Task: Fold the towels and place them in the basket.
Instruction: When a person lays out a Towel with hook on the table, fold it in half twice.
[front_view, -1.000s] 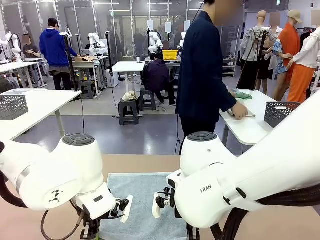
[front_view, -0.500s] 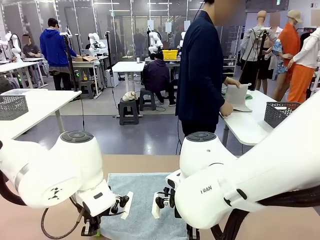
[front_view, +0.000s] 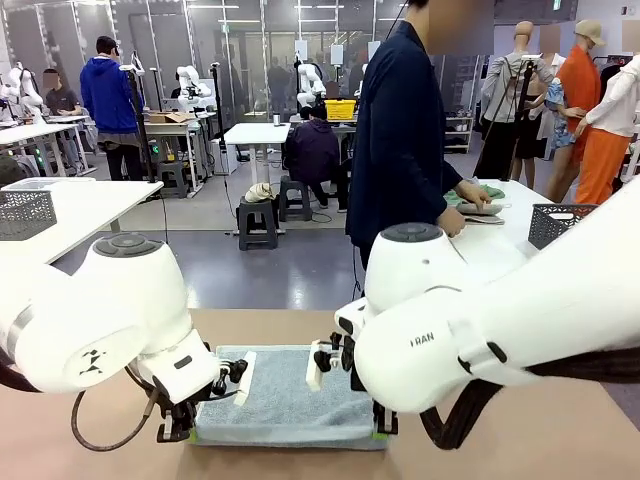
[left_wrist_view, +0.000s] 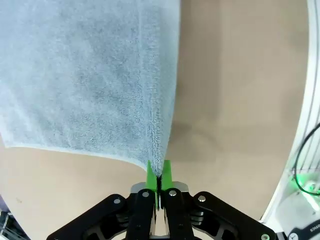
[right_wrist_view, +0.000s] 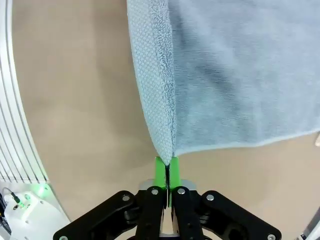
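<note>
My left gripper (left_wrist_view: 158, 171) and right gripper (right_wrist_view: 165, 167) each pinch a towel (left_wrist_view: 90, 75) corner. The cloth spreads ahead of the jaws, apparently doubled.

Left claw (left_wrist_view: 158, 175) and right claw (right_wrist_view: 165, 170) low, side by side, each tightly closed, wrists angled downward

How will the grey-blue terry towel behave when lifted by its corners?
Probably floppy: the grey-blue terry towel bends limply up into the left gripper. Likely light: fingertip pinches there and at the right gripper suffice. Its textured pile probably resists slipping.
</note>
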